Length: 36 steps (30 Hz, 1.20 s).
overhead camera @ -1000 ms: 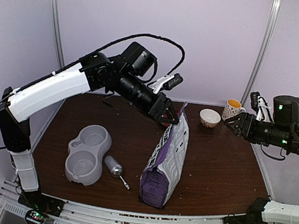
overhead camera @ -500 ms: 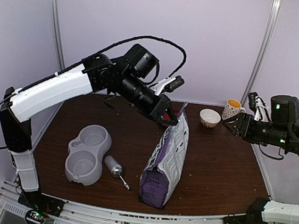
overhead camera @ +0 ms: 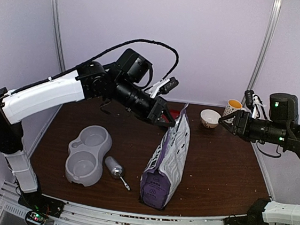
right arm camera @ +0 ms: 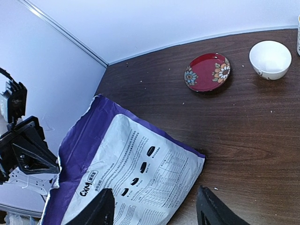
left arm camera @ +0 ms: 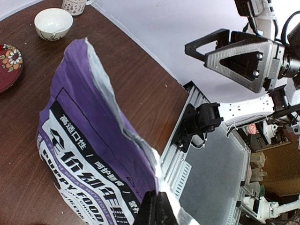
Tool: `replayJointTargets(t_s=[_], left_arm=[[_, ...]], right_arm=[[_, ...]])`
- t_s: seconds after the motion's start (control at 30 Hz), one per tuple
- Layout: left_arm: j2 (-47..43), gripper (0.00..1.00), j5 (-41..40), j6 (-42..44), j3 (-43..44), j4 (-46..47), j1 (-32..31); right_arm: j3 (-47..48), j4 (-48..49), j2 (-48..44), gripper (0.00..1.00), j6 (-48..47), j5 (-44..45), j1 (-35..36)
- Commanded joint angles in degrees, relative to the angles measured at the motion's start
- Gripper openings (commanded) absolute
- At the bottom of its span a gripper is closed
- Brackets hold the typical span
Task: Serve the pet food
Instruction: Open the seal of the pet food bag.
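At the top edge of the bag (overhead camera: 165, 162), left tool (overhead camera: 167, 122) has closed, seemingly pinching it; right tool (overhead camera: 228, 123) open.

The tall purple foil bag (overhead camera: 166, 162) has white lettering on black bands, a white printed panel and a silver lining. Ahead of the right gripper (right arm camera: 154, 208), the round red plate (right arm camera: 207, 71) bears flowers, the small ceramic bowl (right arm camera: 270, 59) is white, and the wooden table (right arm camera: 243, 140) is dark brown.
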Motion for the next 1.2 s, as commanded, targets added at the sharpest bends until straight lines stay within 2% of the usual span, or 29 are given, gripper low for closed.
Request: replayJointTargets(t_s=[0.0, 0.4, 0.8, 1.17], left_arm=[[-3.1, 0.00, 1.1, -4.6, -4.9, 7.4, -0.3], [-6.5, 0.00, 4.0, -13.2, -13.4, 20.2, -0.1], [-6.9, 0.00, 5.7, -15.2, -16.0, 25.1, -0.1], [-7.1, 0.00, 6.7, -15.6, -17.0, 26.8, 0.2]], right_arm=[[0.2, 4.3, -0.1, 0.62, 1.8, -4.2, 0.1], [2.7, 8.4, 1.4, 0.61, 5.1, -5.5, 5.0], [6.1, 9.4, 6.7, 0.62, 5.6, -2.6, 12.6], [9.1, 9.8, 11.4, 0.61, 4.6, -2.7, 15.4]])
